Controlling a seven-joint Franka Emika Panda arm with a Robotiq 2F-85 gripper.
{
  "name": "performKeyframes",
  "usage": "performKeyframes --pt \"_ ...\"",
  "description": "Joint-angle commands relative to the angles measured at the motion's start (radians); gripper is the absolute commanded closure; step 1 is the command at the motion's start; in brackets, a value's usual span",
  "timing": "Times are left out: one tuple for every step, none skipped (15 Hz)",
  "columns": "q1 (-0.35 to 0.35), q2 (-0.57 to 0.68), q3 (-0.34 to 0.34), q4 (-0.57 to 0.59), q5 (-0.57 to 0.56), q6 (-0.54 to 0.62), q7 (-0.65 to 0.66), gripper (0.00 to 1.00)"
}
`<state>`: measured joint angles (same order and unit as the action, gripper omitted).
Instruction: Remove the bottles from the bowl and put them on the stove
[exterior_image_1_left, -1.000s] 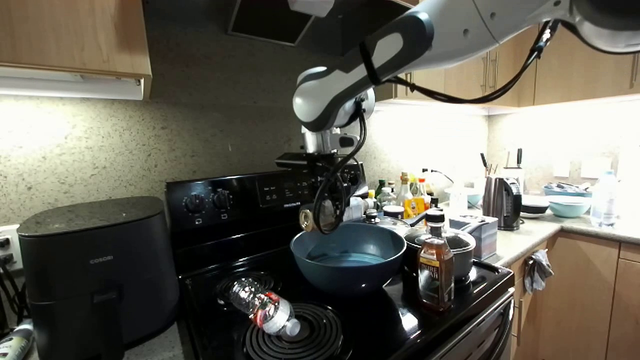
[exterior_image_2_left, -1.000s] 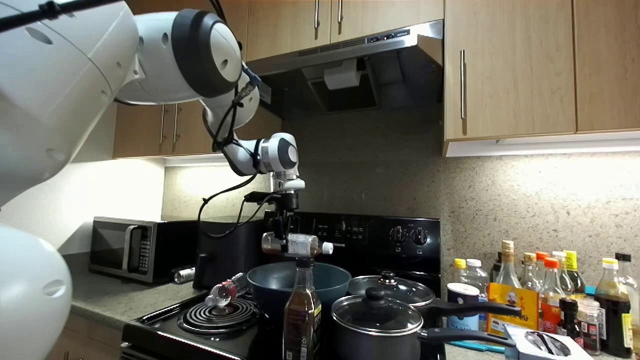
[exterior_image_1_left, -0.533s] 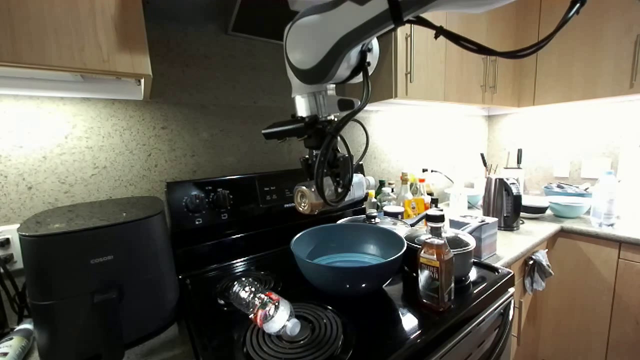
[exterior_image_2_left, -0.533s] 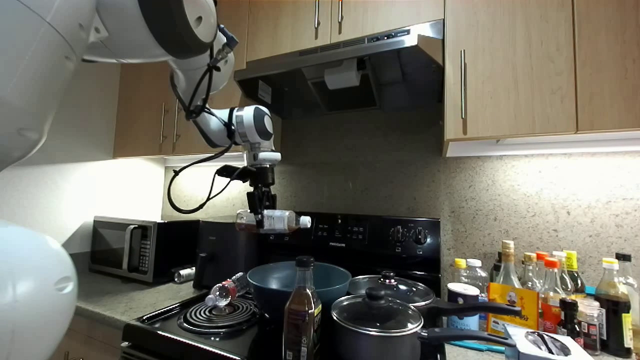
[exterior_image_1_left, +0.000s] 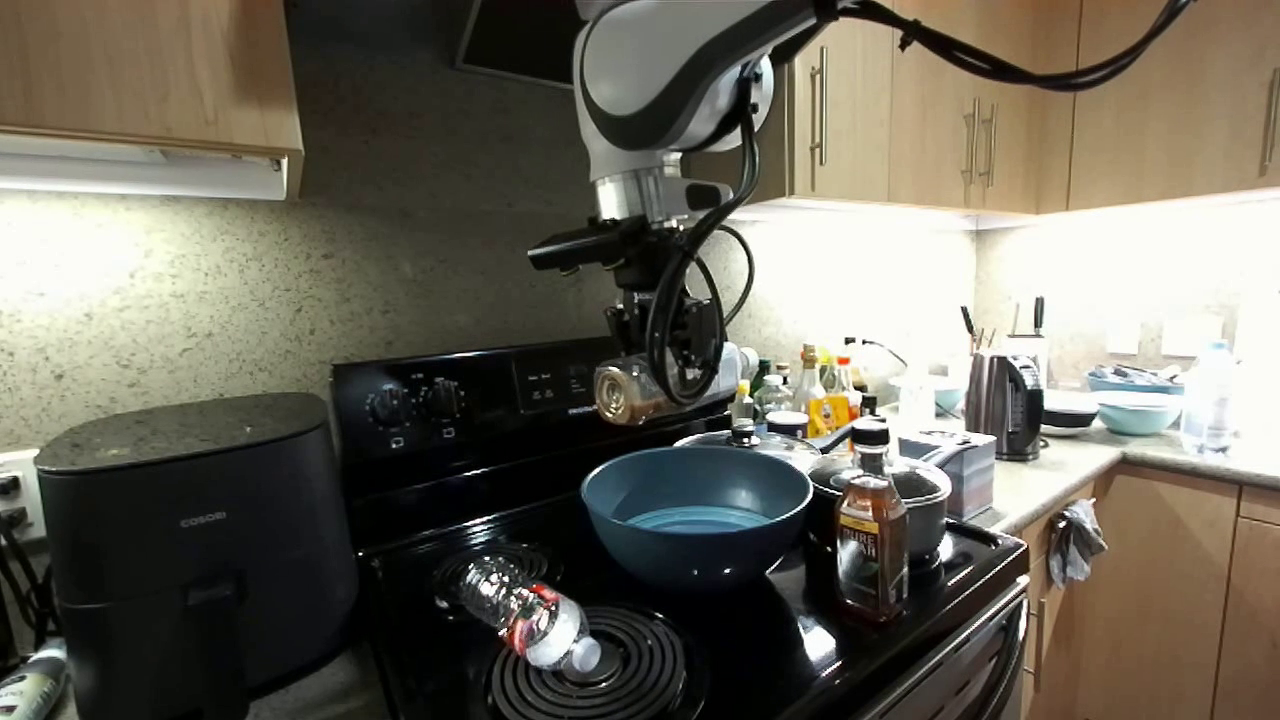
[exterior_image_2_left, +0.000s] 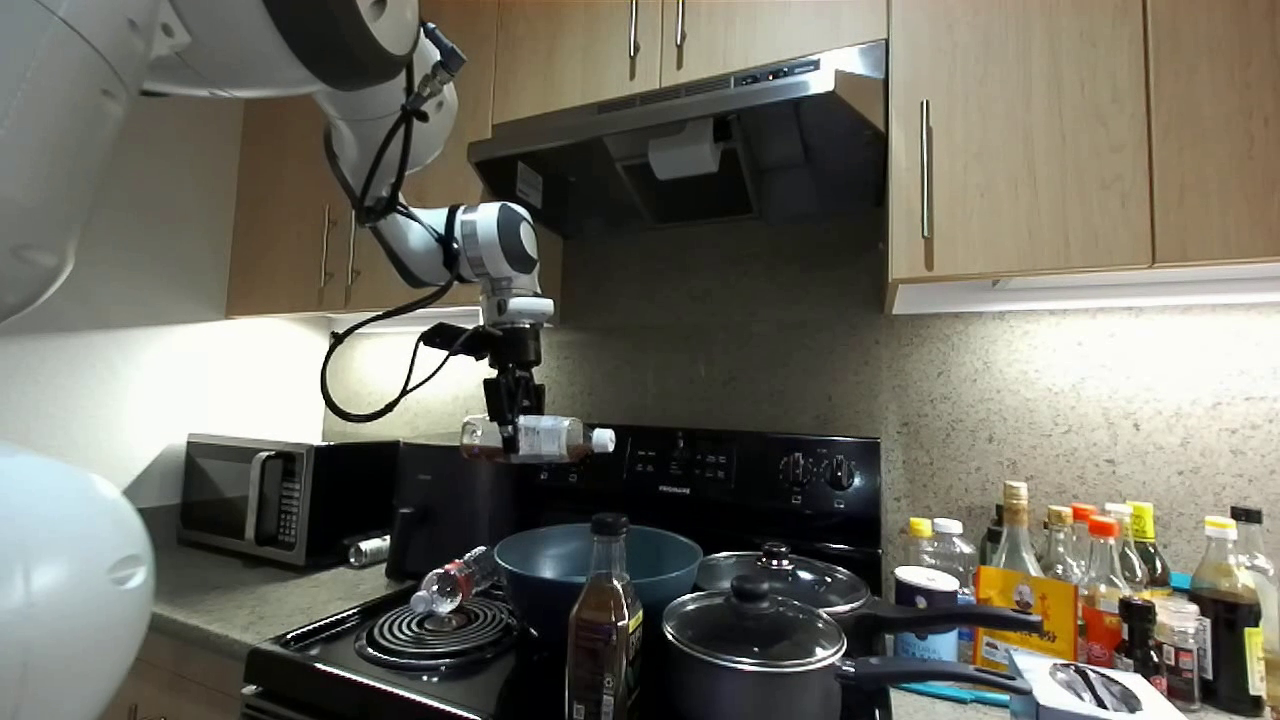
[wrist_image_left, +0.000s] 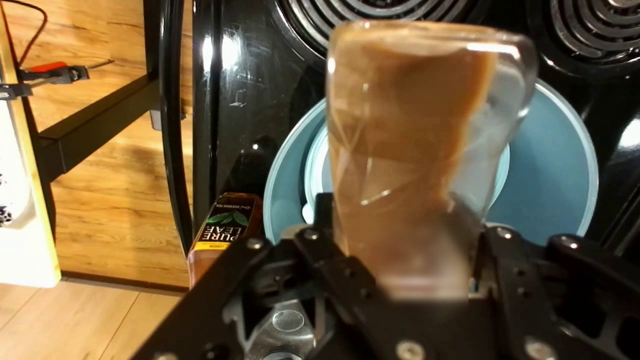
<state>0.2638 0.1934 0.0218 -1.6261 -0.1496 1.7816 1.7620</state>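
My gripper (exterior_image_1_left: 668, 375) is shut on a small clear bottle (exterior_image_1_left: 625, 393) with brown liquid, a pale label and a white cap. The bottle lies sideways in the jaws, above the blue bowl (exterior_image_1_left: 690, 535); the same grip shows in an exterior view (exterior_image_2_left: 510, 435) and the wrist view (wrist_image_left: 402, 230). The bowl sits on the black stove (exterior_image_1_left: 745, 640), and no bottle shows inside it, though part of its interior is hidden in the wrist view. The clear bottle with a red label (exterior_image_1_left: 530, 615) lies on its side across the coil burners, left of the bowl.
A tall brown tea bottle (exterior_image_1_left: 872, 550) stands upright on the stove beside the bowl. A lidded pot (exterior_image_2_left: 755, 640) and a lidded pan (exterior_image_2_left: 785, 575) have handles jutting out. The air fryer (exterior_image_1_left: 200, 550) stands beside the stove. The range hood (exterior_image_2_left: 690, 90) hangs above.
My gripper has risen from just over the bowl with the brown bottle in it, moving left in an exterior view; over the last half second it shifted only slightly. The red-label bottle and bowl stayed put.
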Motion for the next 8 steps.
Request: performKeyframes --pt "-0.024 -0.012 0.029 -0.024 -0.005 0.015 0.006 0.71" --pt "-0.022 -0.029 0.033 -0.062 -0.001 0.033 0.015 0.71" --pt "-0.021 -0.039 0.038 -0.088 0.009 0.039 0.017 0.71" --pt "-0.022 -0.059 0.045 -0.133 0.029 0.058 0.012 0.71" --pt "-0.023 -0.074 0.052 -0.171 0.05 0.069 0.019 0.71" --pt "-0.023 -0.084 0.057 -0.205 0.068 0.083 0.026 0.71" --pt "-0.025 -0.096 0.064 -0.244 0.1 0.099 0.02 0.71" --pt "-0.025 -0.109 0.072 -0.279 0.129 0.108 0.02 0.71"
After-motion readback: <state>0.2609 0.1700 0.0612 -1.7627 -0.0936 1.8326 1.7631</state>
